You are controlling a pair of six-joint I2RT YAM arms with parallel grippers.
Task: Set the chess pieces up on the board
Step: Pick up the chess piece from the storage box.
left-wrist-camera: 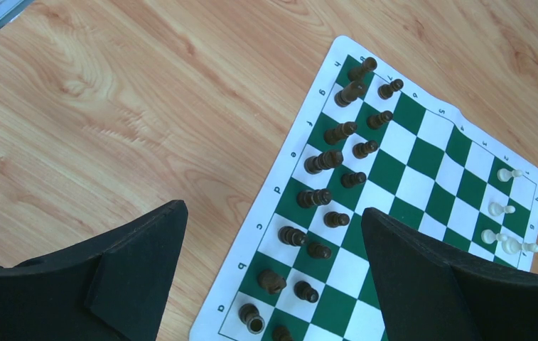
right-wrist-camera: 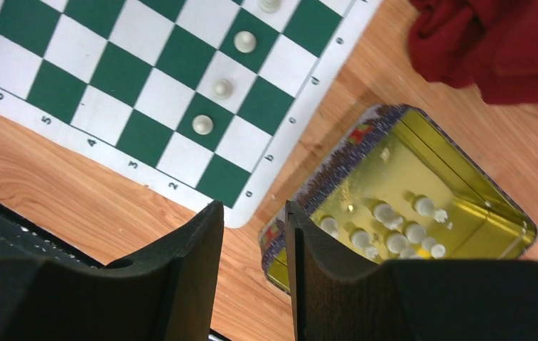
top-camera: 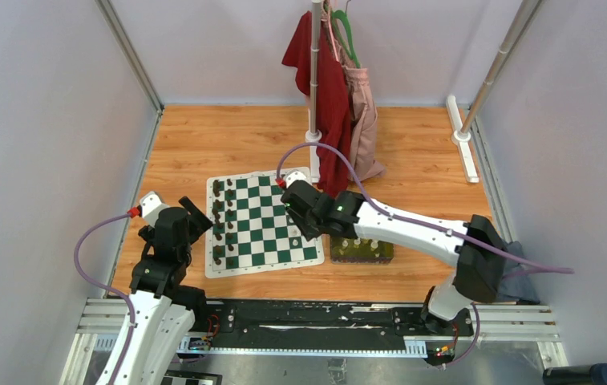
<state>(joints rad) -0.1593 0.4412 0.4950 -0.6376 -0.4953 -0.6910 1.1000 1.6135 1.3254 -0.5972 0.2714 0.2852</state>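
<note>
Right, the wood table (top-camera: 204,144) carries everything. The board (top-camera: 268,233) lies flat toward the table's front, a bit left of centre, btwn the 2 arms. A red cloth (top-camera: 328,88) hangs from a pole behind it, reaching down near the board's far-right corner. The tray (right-wrist-camera: 465,185), yellow-green inside, sits just beside the board's right edge at the near corner, w/ a strip of bare wood btwn them.

L gripper (left-wrist-camera: 273,213) hangs over the table off the board's left side, fingers spread wide, nothing btwn them. R gripper (right-wrist-camera: 253,207) hovers above the board's right edge, about midway along. Its fingers are parted w/ a clear gap and are empty.

Dark pieces (left-wrist-camera: 323,162) stand in 2 rows along the board's left edge. White pieces (right-wrist-camera: 222,87): 7 stand in the 2nd row in from the right edge, 1 per square, on adjacent squares. A cluster more sits in the tray, bunched toward its near end. Those stand upright.
</note>
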